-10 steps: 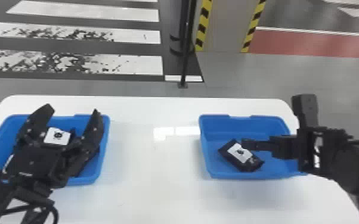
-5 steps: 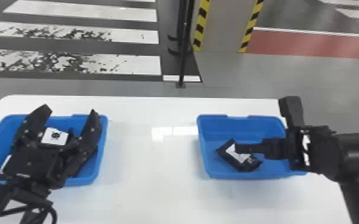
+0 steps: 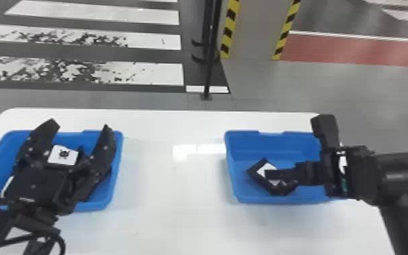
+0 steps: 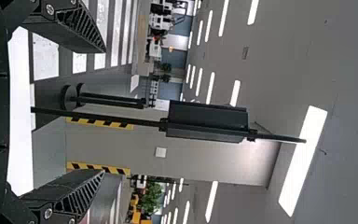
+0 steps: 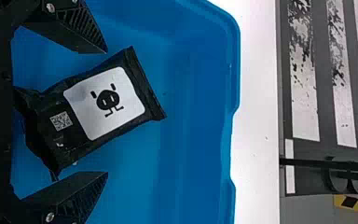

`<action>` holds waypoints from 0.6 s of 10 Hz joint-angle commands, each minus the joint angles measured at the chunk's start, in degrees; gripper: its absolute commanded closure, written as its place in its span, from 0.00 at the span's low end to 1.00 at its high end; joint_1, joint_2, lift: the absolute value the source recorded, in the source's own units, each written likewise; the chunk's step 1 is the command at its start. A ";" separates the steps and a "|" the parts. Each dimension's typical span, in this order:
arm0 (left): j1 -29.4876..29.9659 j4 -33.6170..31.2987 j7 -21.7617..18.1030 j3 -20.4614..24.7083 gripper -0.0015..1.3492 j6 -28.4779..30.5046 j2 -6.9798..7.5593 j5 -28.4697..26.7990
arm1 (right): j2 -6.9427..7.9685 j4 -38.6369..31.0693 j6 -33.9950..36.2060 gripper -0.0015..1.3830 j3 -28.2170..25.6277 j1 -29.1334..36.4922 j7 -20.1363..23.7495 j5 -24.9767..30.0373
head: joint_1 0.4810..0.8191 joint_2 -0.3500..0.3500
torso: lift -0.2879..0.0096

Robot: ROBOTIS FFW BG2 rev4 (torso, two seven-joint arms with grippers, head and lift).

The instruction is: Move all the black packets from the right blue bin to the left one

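Table [image 3: 172, 217], pole [image 3: 211, 51], left hand [image 3: 80, 124] over left bin [image 3: 117, 171]

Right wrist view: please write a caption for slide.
Right gripper, open, at a black packet in the blue bin.

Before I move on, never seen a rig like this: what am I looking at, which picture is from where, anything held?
It's a robot with two black arms, each ending in a two-fingered gripper. The wide picture comes from its head, looking forward and down; the other two come from cameras on its wrists, turned sideways. On a white table sit two blue open-topped bins. The left bin contains at least one packet with a white label; the right bin contains a black packet with a white label. Nothing is held: the left gripper is open over its bin, and the right gripper is open above the black packet.
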 commanded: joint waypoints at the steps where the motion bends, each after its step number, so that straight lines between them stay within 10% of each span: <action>1: 0.00 0.14 -0.03 0.00 0.09 0.00 0.00 0.04 | 0.00 1.44 0.20 0.07 1.28 -0.87 0.00 -0.07 | 0.63 0.31 | 0.50; 6: 0.14 0.42 -0.03 0.00 0.09 -0.42 0.09 0.49 | -0.35 4.68 0.77 0.09 2.42 -2.28 0.00 -0.41 | 0.63 0.32 | 0.50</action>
